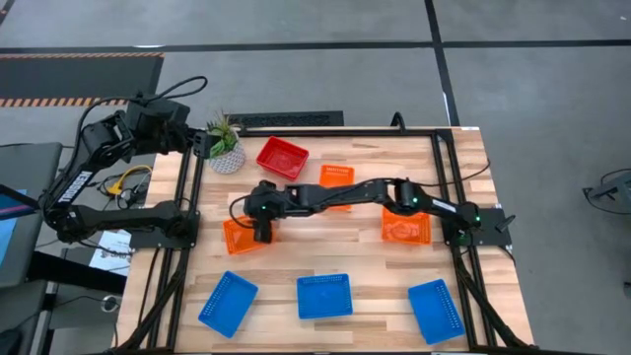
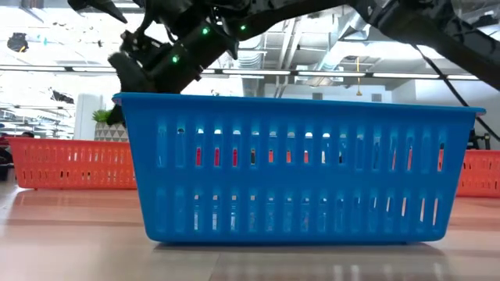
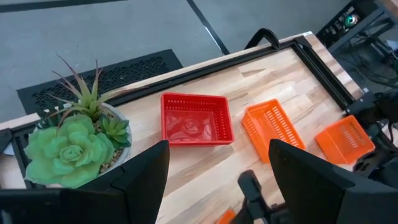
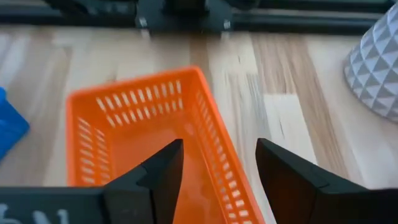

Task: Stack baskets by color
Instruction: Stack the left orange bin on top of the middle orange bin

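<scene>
My right gripper reaches across the table and hovers open over the right-hand edge of an orange basket at the left. In the right wrist view its fingers stand on either side of that basket's long wall without touching it. Two more orange baskets sit mid-table. A red basket rests at the far side. Three blue baskets lie in a row along the near edge. My left gripper waits open, high beyond the table's far left corner.
A green plant in a white pot stands at the far left corner, close to the red basket. A black frame runs around the table's sides. Bare wood lies between the orange and blue rows. The middle blue basket fills the low view.
</scene>
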